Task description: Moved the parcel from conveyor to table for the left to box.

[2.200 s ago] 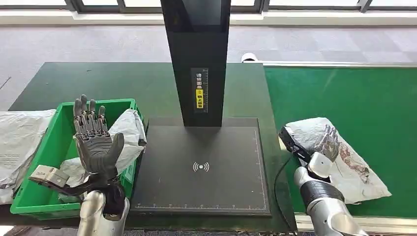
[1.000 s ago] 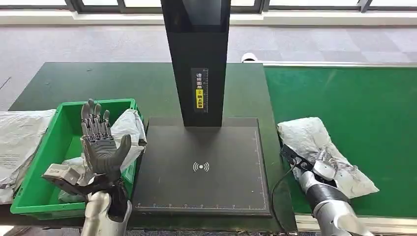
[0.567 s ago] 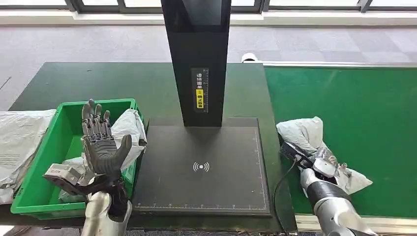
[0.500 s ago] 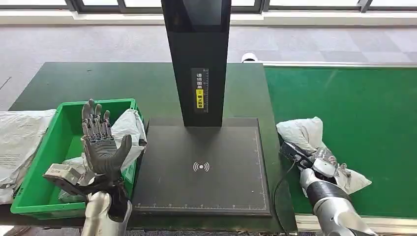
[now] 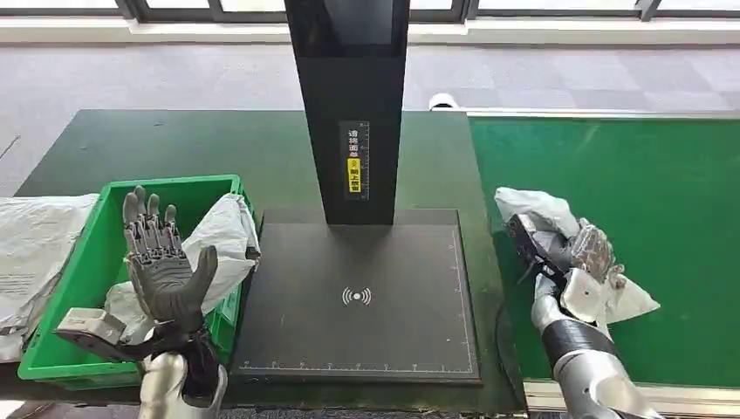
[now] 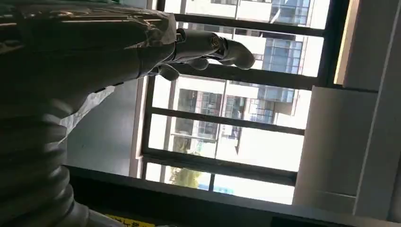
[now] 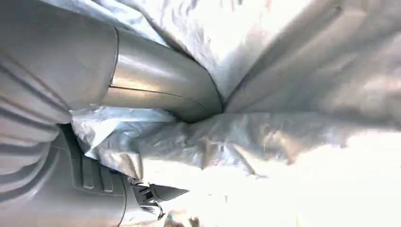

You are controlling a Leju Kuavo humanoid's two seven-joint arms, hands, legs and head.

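A crumpled silver-white parcel (image 5: 548, 216) sits at the left edge of the green conveyor (image 5: 646, 192), partly lifted. My right hand (image 5: 586, 262) grips it, fingers wrapped into the plastic. The right wrist view shows the thumb (image 7: 156, 90) pressed into the parcel film (image 7: 265, 142). My left hand (image 5: 161, 262) is raised palm-up over the green box (image 5: 92, 253), fingers spread and holding nothing. In the left wrist view its fingers (image 6: 208, 45) reach out against windows. The black scan plate (image 5: 358, 297) lies between the box and the conveyor.
A black scanner column (image 5: 349, 96) rises from the plate's far side. The green box holds a white parcel (image 5: 222, 236). Another grey bag (image 5: 35, 253) lies left of the box. A cable (image 5: 502, 319) runs by the conveyor edge.
My right hand has closed on the parcel, bunched it and raised it toward the conveyor's left edge. My left hand has shifted slightly left and lower, still spread.
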